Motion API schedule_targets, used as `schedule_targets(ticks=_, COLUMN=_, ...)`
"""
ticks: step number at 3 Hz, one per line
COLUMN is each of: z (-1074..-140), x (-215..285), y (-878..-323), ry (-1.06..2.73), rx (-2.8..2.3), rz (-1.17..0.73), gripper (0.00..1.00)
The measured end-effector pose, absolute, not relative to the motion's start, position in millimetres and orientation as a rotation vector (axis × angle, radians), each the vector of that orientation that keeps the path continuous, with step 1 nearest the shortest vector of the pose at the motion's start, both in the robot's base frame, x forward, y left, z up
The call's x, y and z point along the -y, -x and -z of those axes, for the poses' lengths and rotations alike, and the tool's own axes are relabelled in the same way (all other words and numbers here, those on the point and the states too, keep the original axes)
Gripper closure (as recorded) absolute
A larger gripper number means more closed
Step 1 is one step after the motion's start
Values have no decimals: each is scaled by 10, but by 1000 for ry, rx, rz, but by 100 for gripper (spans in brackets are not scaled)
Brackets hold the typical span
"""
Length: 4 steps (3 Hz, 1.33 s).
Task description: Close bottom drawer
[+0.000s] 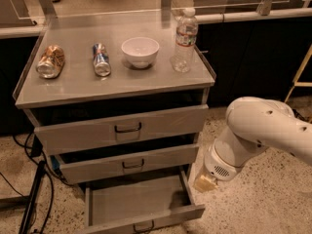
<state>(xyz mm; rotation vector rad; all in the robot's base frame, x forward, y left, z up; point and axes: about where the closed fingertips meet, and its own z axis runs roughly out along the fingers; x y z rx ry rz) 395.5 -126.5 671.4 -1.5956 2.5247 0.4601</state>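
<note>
The bottom drawer (141, 203) is the lowest of three grey drawers and stands pulled far out, its shallow tray bare. Its low front panel has a small dark wire handle (143, 226) at the lower frame edge. My gripper (204, 183) hangs from the white arm (258, 130) just right of the drawer's right side wall, near its back half, low above the floor. The middle drawer (127, 163) and the top drawer (124, 128) stick out a little from the cabinet.
On the cabinet top (146, 79) lie two cans (50, 61) (101, 59) on their sides, with a white bowl (140, 51) and an upright water bottle (185, 40). Black cables (34, 199) run down the left. Speckled floor (263, 204) spreads to the right.
</note>
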Motion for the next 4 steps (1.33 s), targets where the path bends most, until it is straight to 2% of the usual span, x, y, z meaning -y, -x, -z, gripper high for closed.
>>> schedule_targets(ticks=1, z=-6499, x=1244, y=-3891, ry=1587, rx=-2559, rz=-511, gripper=100)
schedule_targets(ticks=4, z=-4886, x=1109, y=-3511, ry=1446, rx=-2728, rz=-804, gripper=100)
